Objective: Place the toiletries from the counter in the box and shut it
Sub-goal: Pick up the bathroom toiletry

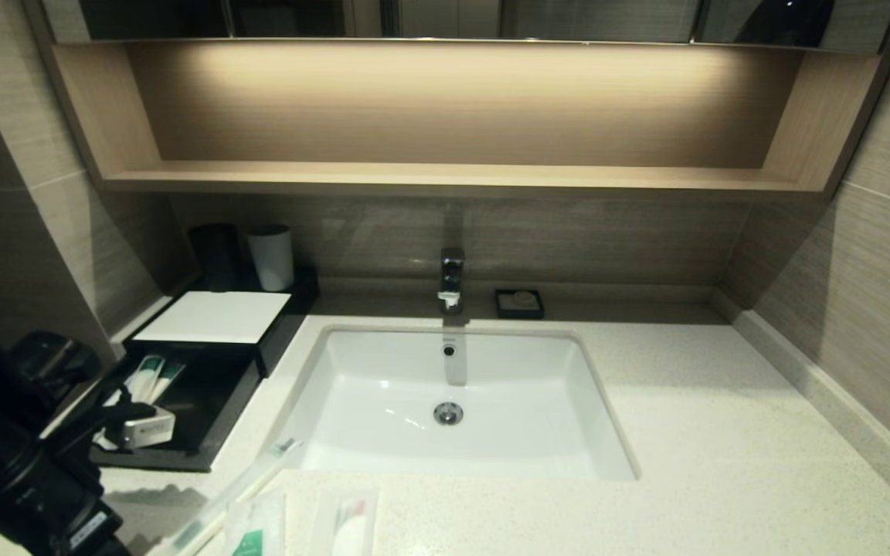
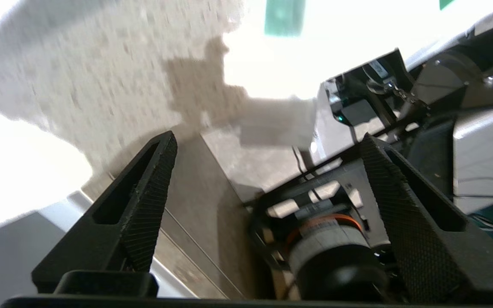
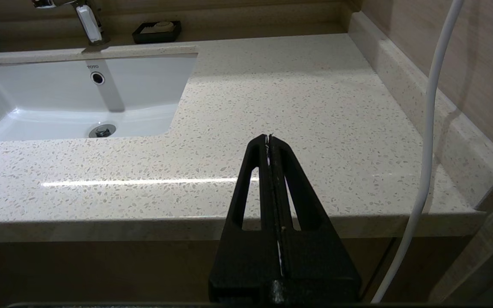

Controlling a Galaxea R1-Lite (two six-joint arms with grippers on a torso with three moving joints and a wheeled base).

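The black box [image 1: 213, 318] with a white top panel stands at the counter's left. Its drawer [image 1: 205, 409] is pulled open, with green-marked packets [image 1: 153, 377] lying inside. On the counter [image 1: 723, 432], along the front edge, lie a long toothbrush packet [image 1: 248, 483], a green-marked sachet [image 1: 256, 529] and a packet with a white round piece [image 1: 348, 529]. My left arm [image 1: 20, 463] is at the lower left beside the drawer. The left gripper [image 2: 268, 137] is open and empty, angled down past the counter's front edge. My right gripper [image 3: 268, 137] is shut and empty over the front edge, right of the sink.
A white sink [image 1: 383, 363] with a faucet [image 1: 451, 278] sits mid-counter. A small black soap dish [image 1: 519, 303] is behind it. A black cup [image 1: 217, 255] and a white cup [image 1: 271, 256] stand behind the box. A wooden wall shelf [image 1: 445, 177] hangs above. A white cable [image 3: 430, 128] runs past the right gripper.
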